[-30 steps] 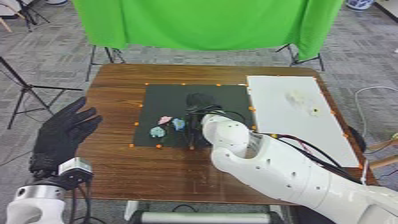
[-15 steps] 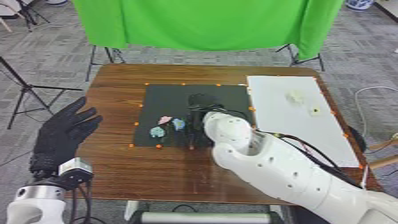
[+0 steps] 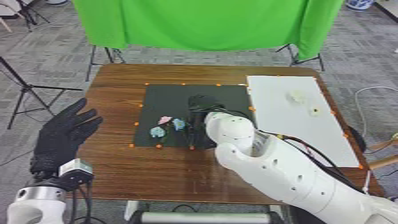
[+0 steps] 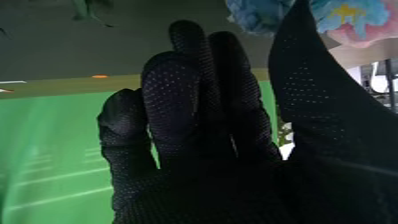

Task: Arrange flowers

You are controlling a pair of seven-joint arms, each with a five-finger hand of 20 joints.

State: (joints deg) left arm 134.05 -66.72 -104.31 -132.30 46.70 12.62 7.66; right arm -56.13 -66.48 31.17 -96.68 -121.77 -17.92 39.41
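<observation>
Three small flowers, lying close together on the black mat (image 3: 166, 100), left of the frame's centre: one pink flower (image 3: 164, 120), one pale turquoise flower (image 3: 158, 132) below it, one blue flower (image 3: 179, 124) to its right. Right hand (image 3: 202, 102), black glove, over the mat near the middle of the frame, just right of the flowers; white arm (image 3: 289, 172) entering from the lower right. Fingers of same, per the wrist view: partly curled, close together with narrow gaps, the thumb (image 4: 311, 95) standing apart from them. Beside the thumb's tip, same view: petals in blue, light blue and pink, one yellow centre (image 4: 348, 11); contact with the thumb cannot be told. Also one green leaf (image 4: 84, 7), well apart from the thumb. Left hand (image 3: 64, 131), black glove, at the left of the frame beside the table (image 3: 169, 175), fingers straight and spread, pointing towards the upper part of the frame. One white sheet (image 3: 284, 125), right side of the frame, bearing two pale items: a larger piece (image 3: 296, 96) and, below it, a smaller piece (image 3: 314, 111). Orange dots (image 3: 131, 145) along the mat's edges. Green cloth (image 3: 204, 25), top of the frame, beyond the table.
</observation>
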